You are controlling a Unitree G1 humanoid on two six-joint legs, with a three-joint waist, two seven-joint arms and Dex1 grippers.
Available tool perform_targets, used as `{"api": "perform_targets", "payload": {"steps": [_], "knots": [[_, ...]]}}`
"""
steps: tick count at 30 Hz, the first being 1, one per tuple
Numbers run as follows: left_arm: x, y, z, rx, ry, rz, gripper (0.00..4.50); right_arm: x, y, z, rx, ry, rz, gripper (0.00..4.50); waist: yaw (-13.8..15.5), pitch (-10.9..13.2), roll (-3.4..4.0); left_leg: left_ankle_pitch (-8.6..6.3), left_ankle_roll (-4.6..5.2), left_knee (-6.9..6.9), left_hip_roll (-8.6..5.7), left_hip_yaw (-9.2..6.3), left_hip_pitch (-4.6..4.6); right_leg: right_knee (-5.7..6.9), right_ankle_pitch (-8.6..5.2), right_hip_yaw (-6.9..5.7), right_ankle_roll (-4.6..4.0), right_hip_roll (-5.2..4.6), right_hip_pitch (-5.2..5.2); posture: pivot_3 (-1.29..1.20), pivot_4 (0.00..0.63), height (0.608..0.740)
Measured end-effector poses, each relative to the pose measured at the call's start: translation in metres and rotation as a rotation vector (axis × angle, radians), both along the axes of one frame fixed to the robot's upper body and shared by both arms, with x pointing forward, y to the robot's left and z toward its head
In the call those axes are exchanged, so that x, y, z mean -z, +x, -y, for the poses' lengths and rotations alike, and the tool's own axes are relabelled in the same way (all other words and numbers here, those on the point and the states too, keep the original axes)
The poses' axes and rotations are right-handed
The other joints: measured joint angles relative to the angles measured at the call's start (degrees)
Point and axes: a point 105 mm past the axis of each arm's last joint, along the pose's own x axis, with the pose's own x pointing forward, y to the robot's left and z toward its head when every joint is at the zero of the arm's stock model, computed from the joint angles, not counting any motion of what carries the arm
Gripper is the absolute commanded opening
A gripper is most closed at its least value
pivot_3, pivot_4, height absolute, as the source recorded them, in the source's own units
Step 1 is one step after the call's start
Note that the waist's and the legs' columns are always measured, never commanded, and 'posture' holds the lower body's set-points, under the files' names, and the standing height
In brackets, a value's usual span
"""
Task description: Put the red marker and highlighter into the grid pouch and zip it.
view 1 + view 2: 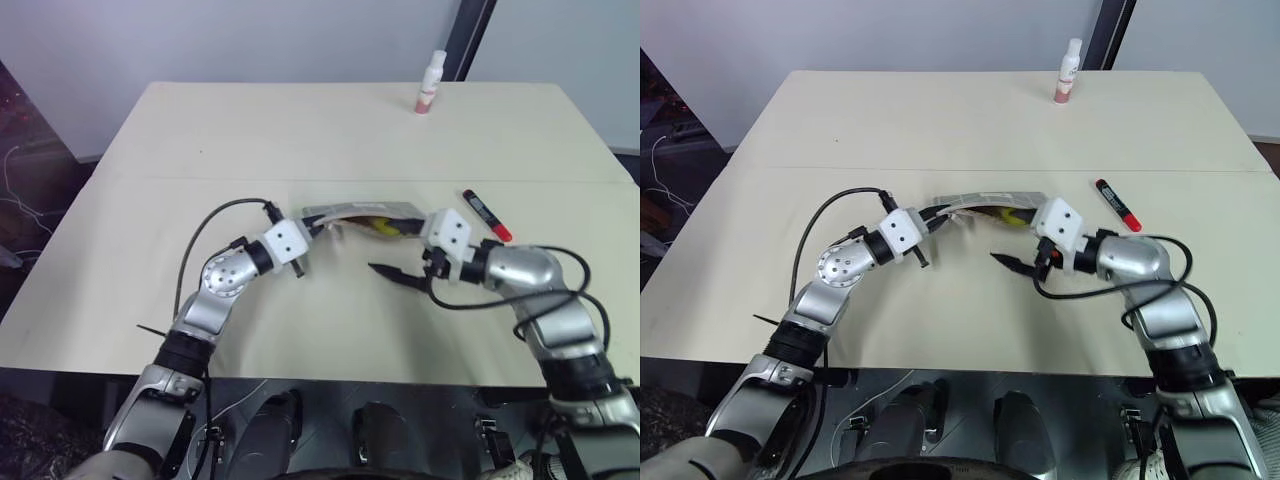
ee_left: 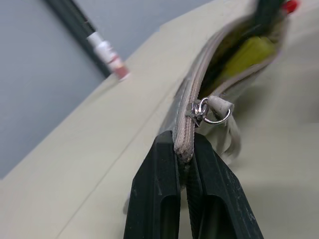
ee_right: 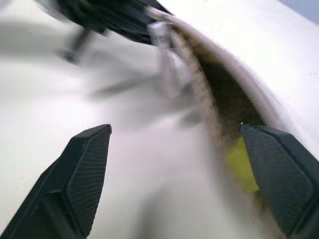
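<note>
The grid pouch [image 1: 362, 213] lies mid-table with its mouth gaping, grey with a beige zipper edge. Inside it sits the yellow highlighter [image 1: 386, 227], also seen through the mouth in the right wrist view [image 3: 241, 167]. My left gripper [image 2: 183, 145] is shut on the pouch's left end seam, just behind the zipper pull [image 2: 200, 112]. At the pouch's right end, my right gripper [image 1: 405, 264] stands open with one finger inside the mouth and the pouch's front edge between its fingers [image 3: 89, 149]. The red marker [image 1: 487, 216] lies on the table to the right of the pouch, beyond my right wrist.
A white bottle with a pink band [image 1: 430, 85] stands at the far edge of the beige table [image 1: 300, 130]. Cables loop off both wrists over the near part of the tabletop.
</note>
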Motion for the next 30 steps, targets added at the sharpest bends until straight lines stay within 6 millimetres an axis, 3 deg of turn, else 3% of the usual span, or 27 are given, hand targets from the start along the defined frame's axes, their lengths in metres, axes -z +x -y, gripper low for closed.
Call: {"api": "perform_targets", "payload": {"steps": [4,7,9,12,17,22,25,30], "knots": [[0.000,0.002,-0.003,-0.026,-0.005,0.011,0.00,-0.022,-0.002,0.023,0.129,0.240,0.001,4.40,-0.2,0.0,0.00,0.08,0.08,0.05,-0.01,0.02,0.02,0.00,0.18,0.02,-0.01,0.00,0.03,0.00,0.150,0.740],[0.002,0.004,-0.004,-0.039,-0.001,0.015,0.00,-0.029,0.018,0.049,0.310,0.257,0.028,4.40,-0.2,0.0,0.00,0.16,0.06,0.02,0.00,0.02,0.08,0.00,0.27,0.03,-0.08,0.02,0.02,0.00,0.150,0.740],[0.003,0.004,-0.003,-0.038,0.002,0.015,0.00,-0.021,0.047,0.083,0.536,0.183,0.027,4.40,-0.2,0.0,0.01,0.31,0.09,-0.01,-0.01,0.03,0.10,0.00,0.33,0.03,-0.08,0.02,0.01,0.00,0.150,0.740],[0.005,0.004,-0.002,-0.039,0.013,0.016,0.00,-0.005,0.071,0.126,0.779,0.120,-0.014,4.40,0.0,0.0,0.01,0.40,0.09,-0.10,-0.01,0.04,0.08,0.00,0.35,0.03,-0.08,0.01,-0.03,0.00,0.150,0.740],[0.004,0.004,0.002,-0.031,0.017,0.020,0.00,0.015,0.091,0.157,0.926,0.014,-0.088,4.40,-0.2,0.0,0.01,0.41,0.10,-0.16,-0.01,0.09,0.05,0.00,0.35,0.04,-0.08,0.01,-0.07,0.00,0.150,0.740],[0.005,0.004,0.002,-0.030,0.025,0.023,0.00,0.038,0.096,0.174,1.001,-0.015,-0.211,4.40,-0.3,0.0,0.01,0.41,0.10,-0.14,0.00,0.09,0.05,0.02,0.35,0.04,-0.08,0.03,-0.05,0.00,0.150,0.740],[0.005,0.003,0.000,-0.034,0.030,0.025,0.00,0.040,0.096,0.177,1.016,0.029,-0.282,3.60,-0.3,0.0,0.03,0.41,0.10,-0.11,0.00,0.09,0.06,0.02,0.36,0.05,-0.07,0.03,-0.03,0.00,0.150,0.740],[0.004,0.002,0.001,-0.033,0.030,0.029,0.00,0.040,0.091,0.167,0.953,0.054,-0.321,0.93,-0.1,0.0,0.03,0.41,0.10,-0.11,-0.01,0.09,0.04,0.02,0.36,0.05,-0.07,0.01,-0.03,0.00,0.150,0.740]]}}
